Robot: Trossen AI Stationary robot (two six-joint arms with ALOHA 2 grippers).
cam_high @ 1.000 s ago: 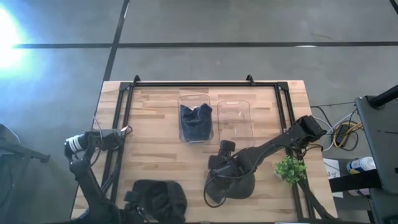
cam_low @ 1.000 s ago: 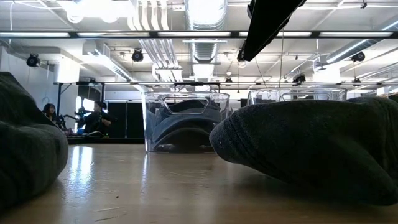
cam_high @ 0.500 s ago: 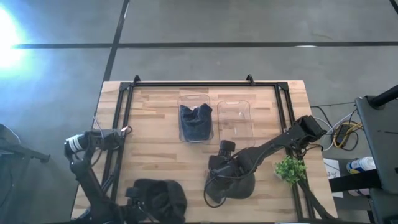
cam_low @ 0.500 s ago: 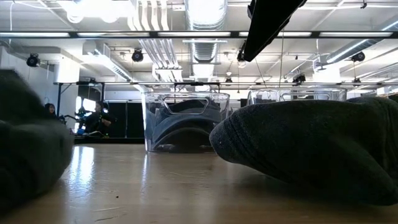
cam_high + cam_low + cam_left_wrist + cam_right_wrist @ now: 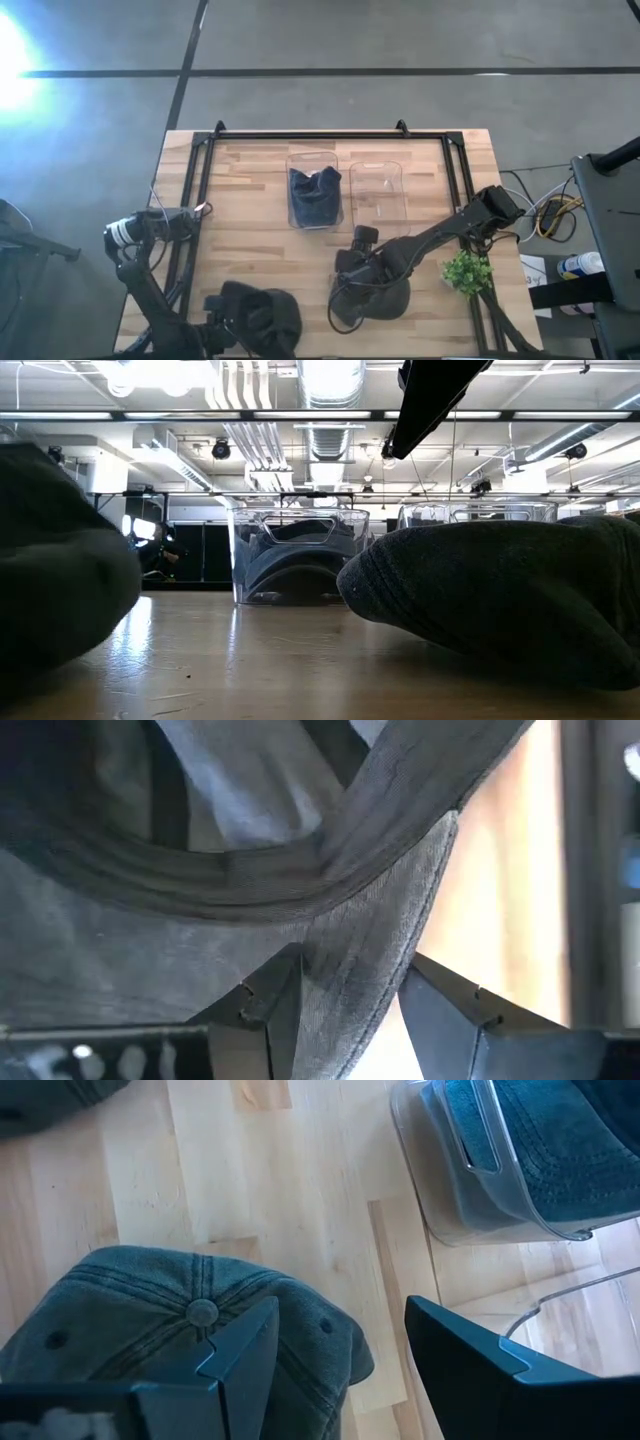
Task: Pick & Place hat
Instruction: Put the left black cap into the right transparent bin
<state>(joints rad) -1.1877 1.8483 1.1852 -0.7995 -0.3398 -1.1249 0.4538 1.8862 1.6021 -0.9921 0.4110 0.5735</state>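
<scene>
A dark grey cap point(image 5: 262, 315) is near the table's near left corner, and my left gripper point(image 5: 214, 320) is part open around its edge; it fills the left wrist view point(image 5: 200, 940) and shows at the left of the low view point(image 5: 60, 580). A second dark grey cap point(image 5: 372, 300) lies crown up on the table near the front middle; it also shows in the low view point(image 5: 500, 600). My right gripper point(image 5: 340, 1330) is open just above this cap point(image 5: 150, 1320), by its far side. A clear bin point(image 5: 315, 195) holds a dark blue cap. My left gripper has a strip of the cap's edge point(image 5: 370, 950) between its two fingers; the band runs on between the fingers. The rest of the cap spreads beyond the fingertips. Whether the cap is clear of the table, I cannot tell.
A second, empty clear bin point(image 5: 378, 190) stands to the right of the filled one. A small green plant point(image 5: 465, 272) stands near the table's right edge. A black frame point(image 5: 200, 200) runs along the table's left, far and right sides.
My left gripper has moved the dark grey cap: in the low view it stands higher and larger than a second ago, and in the high view it has shifted a little toward the far edge. The right arm and its cap have kept still.
</scene>
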